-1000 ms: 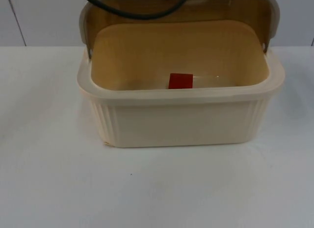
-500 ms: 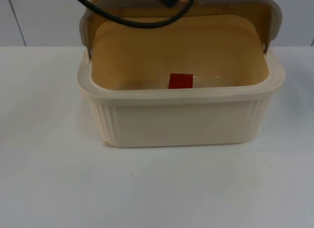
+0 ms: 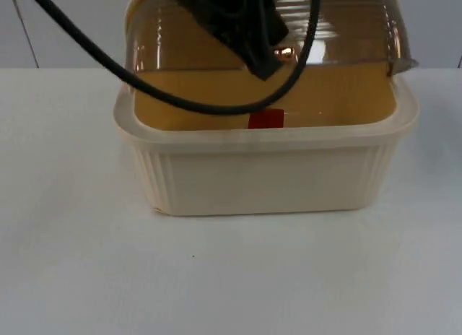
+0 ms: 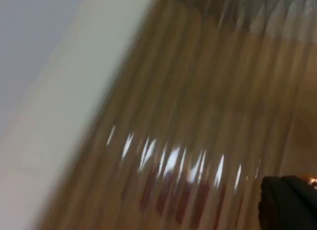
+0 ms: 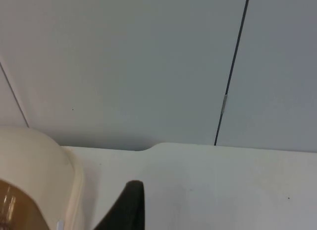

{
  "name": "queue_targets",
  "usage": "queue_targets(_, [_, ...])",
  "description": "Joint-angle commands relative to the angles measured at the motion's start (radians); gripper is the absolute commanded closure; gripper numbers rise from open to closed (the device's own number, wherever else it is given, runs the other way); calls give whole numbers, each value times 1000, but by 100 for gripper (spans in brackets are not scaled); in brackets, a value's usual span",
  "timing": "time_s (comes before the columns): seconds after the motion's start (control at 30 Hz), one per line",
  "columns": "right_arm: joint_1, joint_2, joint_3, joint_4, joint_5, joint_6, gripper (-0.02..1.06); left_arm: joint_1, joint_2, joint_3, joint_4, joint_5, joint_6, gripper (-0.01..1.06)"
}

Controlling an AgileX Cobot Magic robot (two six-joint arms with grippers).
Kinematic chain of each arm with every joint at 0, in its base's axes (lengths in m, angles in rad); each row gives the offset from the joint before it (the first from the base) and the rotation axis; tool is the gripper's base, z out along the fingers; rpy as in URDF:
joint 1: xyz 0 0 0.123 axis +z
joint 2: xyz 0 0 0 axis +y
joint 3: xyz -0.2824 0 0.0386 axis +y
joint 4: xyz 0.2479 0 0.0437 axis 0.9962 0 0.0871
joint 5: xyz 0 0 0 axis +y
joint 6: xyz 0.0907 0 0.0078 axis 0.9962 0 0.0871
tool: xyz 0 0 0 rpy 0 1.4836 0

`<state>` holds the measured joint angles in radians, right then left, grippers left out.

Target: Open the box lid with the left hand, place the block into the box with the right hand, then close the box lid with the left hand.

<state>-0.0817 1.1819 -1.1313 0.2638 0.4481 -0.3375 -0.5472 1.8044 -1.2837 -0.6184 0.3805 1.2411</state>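
A cream plastic box (image 3: pixel 260 180) stands in the middle of the table. Its ribbed, translucent amber lid (image 3: pixel 346 32) is tilted forward over the opening, roughly halfway down. A red block (image 3: pixel 266 119) lies on the box floor, just behind the front rim. My left gripper (image 3: pixel 249 32) is black and sits against the top of the lid near its middle. In the left wrist view the ribbed lid (image 4: pixel 198 116) is close up, with the red block (image 4: pixel 168 200) blurred through it. My right gripper (image 5: pixel 126 207) waits off to the side of the box (image 5: pixel 29 180), facing the wall.
The box's cream rim (image 4: pixel 64 106) runs beside the lid. White table top (image 3: pixel 216 277) stretches in front of the box and to both sides. The grey partition wall (image 5: pixel 148 66) closes off the back.
The lid has swung forward from upright to about halfway down. The left gripper has come down and forward with it. The red block has stayed put.
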Motion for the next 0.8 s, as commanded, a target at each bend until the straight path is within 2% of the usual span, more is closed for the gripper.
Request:
queue_targets(0.0, [-4,-7,-5,11,-12,-4,0,-18,28,77,21,-91,-8,105])
queue_targets(0.03, [-4,-7,-5,11,-12,-4,0,-18,28,77,21,-91,-8,105])
queue_targets(0.23, [-4,-7,-5,11,-12,-4,0,-50,28,146,16,-217,-21,105])
queue_targets(0.43, [-4,-7,-5,11,-12,-4,0,-59,-41,158,10,-177,-20,105])
queue_targets(0.67, [-4,-7,-5,11,-13,-2,0,-59,-184,158,-29,-177,-28,105])
queue_targets(0.77, [-4,-7,-5,11,-13,-2,0,-57,-273,158,-29,-209,-28,105])
